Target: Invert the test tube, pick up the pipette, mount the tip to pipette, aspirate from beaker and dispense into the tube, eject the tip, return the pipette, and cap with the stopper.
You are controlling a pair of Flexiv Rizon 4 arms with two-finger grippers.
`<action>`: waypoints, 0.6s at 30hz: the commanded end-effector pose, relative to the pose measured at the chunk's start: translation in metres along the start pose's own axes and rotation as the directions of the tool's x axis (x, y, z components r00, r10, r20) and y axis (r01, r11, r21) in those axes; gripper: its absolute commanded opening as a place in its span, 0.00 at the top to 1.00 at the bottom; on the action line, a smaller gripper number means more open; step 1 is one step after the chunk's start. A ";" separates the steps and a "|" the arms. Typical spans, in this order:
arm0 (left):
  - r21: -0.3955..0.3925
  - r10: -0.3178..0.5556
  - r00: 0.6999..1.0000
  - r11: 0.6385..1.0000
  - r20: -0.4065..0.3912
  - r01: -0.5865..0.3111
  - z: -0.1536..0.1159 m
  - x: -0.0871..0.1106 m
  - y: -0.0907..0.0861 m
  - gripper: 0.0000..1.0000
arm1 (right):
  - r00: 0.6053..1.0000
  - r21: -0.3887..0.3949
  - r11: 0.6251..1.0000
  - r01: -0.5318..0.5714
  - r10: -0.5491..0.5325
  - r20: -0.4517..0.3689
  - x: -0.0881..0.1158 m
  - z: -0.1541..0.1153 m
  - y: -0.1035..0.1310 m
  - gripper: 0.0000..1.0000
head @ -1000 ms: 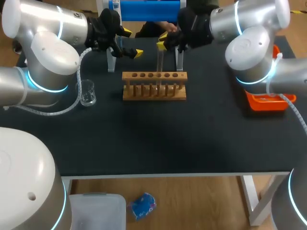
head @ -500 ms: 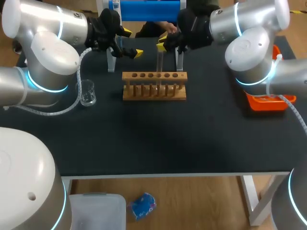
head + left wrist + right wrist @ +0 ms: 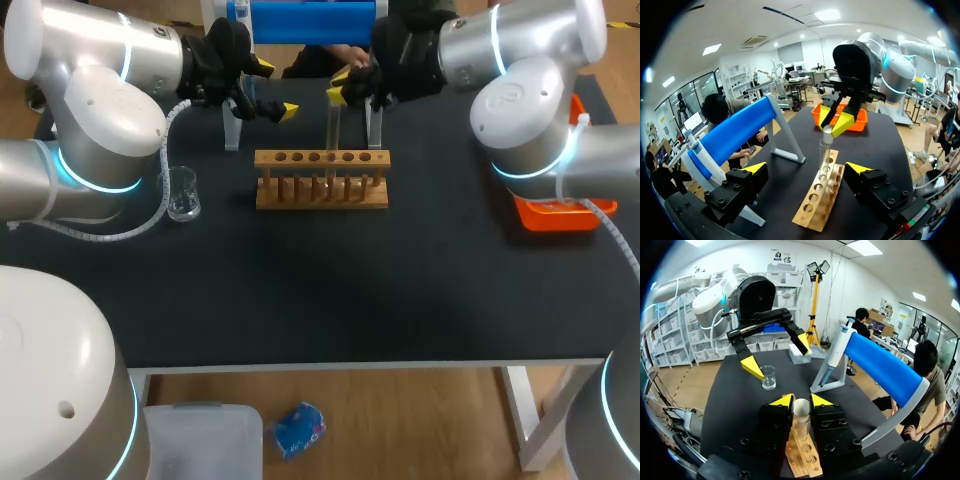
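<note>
Inversion step: right gripper (image 3: 801,402) is pinching the clear glass test tube (image 3: 333,128) upright over the wooden rack (image 3: 321,182); left gripper (image 3: 807,168), at the tube's 9 o'clock, is gaping empty. Next is likely calling for seating it straight.

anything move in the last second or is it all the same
No visible change. The right gripper stays shut on the top of the test tube, which stands upright at the wooden rack. The left gripper stays open nearby. The beaker and pipette sit as before.
</note>
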State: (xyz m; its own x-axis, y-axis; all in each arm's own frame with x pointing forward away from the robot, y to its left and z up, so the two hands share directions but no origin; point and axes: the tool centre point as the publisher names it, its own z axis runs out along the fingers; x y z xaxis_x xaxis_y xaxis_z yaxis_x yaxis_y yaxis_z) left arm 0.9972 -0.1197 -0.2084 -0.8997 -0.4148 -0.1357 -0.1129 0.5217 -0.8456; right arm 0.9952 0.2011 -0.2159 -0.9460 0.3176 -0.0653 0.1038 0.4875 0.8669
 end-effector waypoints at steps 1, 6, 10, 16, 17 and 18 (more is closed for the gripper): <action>-0.004 -0.001 1.000 1.000 -0.003 0.001 0.000 0.000 -0.001 0.00 | 1.000 0.000 1.000 -0.002 0.002 -0.002 0.002 -0.002 -0.003 1.00; -0.004 -0.001 1.000 1.000 -0.003 0.001 0.000 0.000 -0.001 0.00 | 1.000 0.010 1.000 -0.008 0.008 -0.005 0.002 0.000 -0.008 1.00; -0.004 -0.001 1.000 1.000 -0.003 0.001 0.000 0.000 -0.001 0.00 | 1.000 0.014 1.000 -0.011 0.011 -0.005 0.002 0.001 -0.009 1.00; -0.004 -0.001 1.000 1.000 -0.003 0.001 0.000 0.000 -0.001 0.00 | 1.000 0.021 1.000 -0.018 0.018 -0.006 0.001 0.002 -0.012 1.00; -0.004 -0.001 1.000 1.000 -0.003 0.001 0.000 0.000 -0.001 0.00 | 1.000 0.021 1.000 -0.020 0.020 -0.006 0.001 0.002 -0.012 1.00; -0.004 -0.001 1.000 1.000 -0.003 0.001 0.000 0.000 -0.001 0.00 | 1.000 0.020 1.000 -0.021 0.021 -0.005 0.000 0.002 -0.012 1.00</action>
State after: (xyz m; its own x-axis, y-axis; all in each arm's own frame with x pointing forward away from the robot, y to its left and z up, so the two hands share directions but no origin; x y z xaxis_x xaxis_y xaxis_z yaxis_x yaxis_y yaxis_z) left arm 0.9972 -0.1197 -0.2084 -0.8997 -0.4148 -0.1357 -0.1129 0.5217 -0.8456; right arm 0.9929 0.1974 -0.2233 -0.9445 0.3252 -0.0469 0.1274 0.4941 0.8600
